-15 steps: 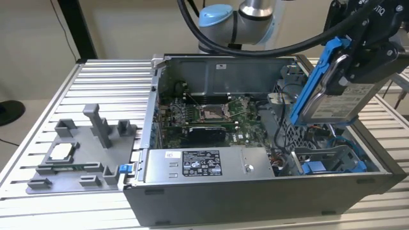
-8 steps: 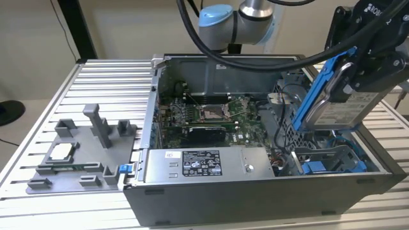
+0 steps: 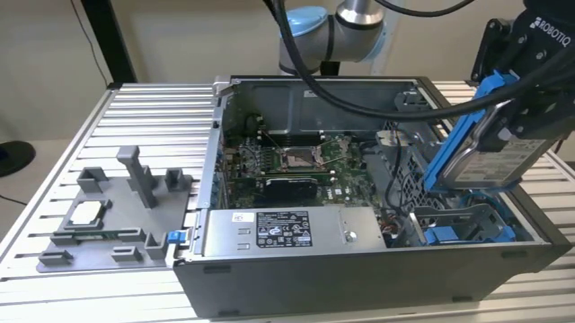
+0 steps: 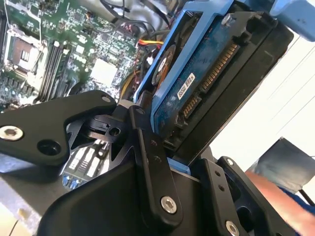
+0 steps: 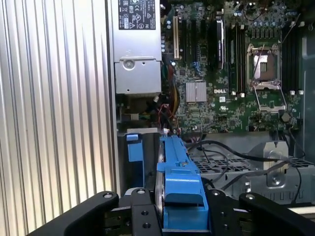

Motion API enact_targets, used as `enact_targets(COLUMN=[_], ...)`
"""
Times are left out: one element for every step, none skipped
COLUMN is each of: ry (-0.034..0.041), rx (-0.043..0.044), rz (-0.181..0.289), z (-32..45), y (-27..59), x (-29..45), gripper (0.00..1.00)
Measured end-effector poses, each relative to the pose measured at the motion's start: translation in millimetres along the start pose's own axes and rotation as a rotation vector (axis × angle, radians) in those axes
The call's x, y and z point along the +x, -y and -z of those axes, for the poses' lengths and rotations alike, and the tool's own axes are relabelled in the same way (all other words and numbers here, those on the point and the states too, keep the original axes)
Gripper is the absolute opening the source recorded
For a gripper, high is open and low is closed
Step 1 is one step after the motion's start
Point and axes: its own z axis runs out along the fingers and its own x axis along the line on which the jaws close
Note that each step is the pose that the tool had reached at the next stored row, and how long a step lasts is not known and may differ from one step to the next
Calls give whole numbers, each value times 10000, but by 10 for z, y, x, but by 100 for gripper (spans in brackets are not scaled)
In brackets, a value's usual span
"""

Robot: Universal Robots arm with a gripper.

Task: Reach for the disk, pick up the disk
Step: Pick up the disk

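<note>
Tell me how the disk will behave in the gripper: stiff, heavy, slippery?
Probably stiff: the disk is a metal block in a blue frame. Likely heavy for its size. The gripper clamps one end, so it may tilt; the smooth frame could slip.

The disk [image 3: 489,158] has a silver-grey metal body with a dull shine, and its carrier frame is smooth blue plastic. The gripper [image 4: 167,162] has matt black fingers [image 4: 150,162] with bright metal screws. The table [image 3: 153,108] is ribbed metal with a pale satin finish. The computer case [image 3: 359,282] is matt grey metal. The fixture [image 3: 117,215] looks like matt grey plastic.
</note>
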Motion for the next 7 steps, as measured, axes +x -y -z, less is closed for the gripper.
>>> enact_targets(ry=[0,1,2,1,1,1,1], rx=[-2,-2,-2,-2,-2,-2,-2], rz=[1,0,-1,-1,-1,-1,-1], z=[0,0,0,0,0,0,0], y=[8,8,8,9,9,9,9], x=[1,1,1,2,2,2,2], gripper=[0,0,0,0,0,0,0])
